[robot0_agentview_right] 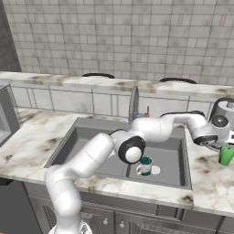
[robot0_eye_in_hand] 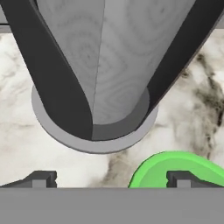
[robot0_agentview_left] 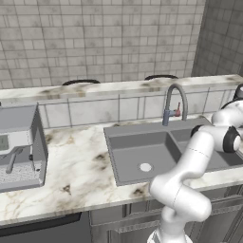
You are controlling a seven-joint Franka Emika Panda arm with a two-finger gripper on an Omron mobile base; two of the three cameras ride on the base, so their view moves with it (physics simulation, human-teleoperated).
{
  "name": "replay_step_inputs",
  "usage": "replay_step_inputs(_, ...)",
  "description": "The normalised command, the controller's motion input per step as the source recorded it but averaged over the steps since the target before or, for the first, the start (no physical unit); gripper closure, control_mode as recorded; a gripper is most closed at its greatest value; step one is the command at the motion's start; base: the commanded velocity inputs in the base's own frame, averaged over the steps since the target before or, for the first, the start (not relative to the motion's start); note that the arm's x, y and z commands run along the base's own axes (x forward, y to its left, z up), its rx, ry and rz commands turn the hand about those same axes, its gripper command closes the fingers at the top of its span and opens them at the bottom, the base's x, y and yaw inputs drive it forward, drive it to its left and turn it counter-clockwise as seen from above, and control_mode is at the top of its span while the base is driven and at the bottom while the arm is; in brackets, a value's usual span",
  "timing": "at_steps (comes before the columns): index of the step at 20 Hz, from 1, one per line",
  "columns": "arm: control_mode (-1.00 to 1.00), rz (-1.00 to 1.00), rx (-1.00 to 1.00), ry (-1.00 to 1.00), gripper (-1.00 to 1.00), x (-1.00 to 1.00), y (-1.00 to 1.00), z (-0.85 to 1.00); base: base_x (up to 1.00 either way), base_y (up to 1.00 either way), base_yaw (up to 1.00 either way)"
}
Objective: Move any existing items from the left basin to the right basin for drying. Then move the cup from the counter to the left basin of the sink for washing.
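The teal cup (robot0_agentview_right: 145, 165) stands upright in the right basin (robot0_agentview_right: 171, 157) beside its pale drain, at lower centre of the right base view. A bright green cup (robot0_agentview_right: 225, 155) sits on the marble tabletop (robot0_agentview_right: 205, 183) at the right edge, under the claw (robot0_eye_in_hand: 111, 178), whose tips are spread, one over the green rim. The left basin (robot0_agentview_left: 142, 154) holds nothing but its drain. No writing is legible.

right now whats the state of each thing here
teal cup: upright in the right basin, by its drain
green cup: upright on the counter, not gripped
left basin: holds nothing
pincer: open, over the counter, one tip above the green cup's rim
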Motion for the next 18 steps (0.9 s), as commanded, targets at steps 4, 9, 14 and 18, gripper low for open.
replay_step_inputs(4,-1.00,0.02,-0.01,0.08,1.00,0.01,0.00,-0.28,0.00,0.00,0.00)
replay_step_inputs(9,-1.00,0.00,0.00,-0.02,1.00,-0.19,-0.01,-0.31,0.00,0.00,0.00)
replay_step_inputs(14,-1.00,0.00,0.01,-0.11,1.00,-0.59,-0.04,-0.13,0.00,0.00,0.00)
replay_step_inputs(18,-1.00,0.00,0.00,-0.12,1.00,-0.47,0.02,0.08,0.00,0.00,0.00)
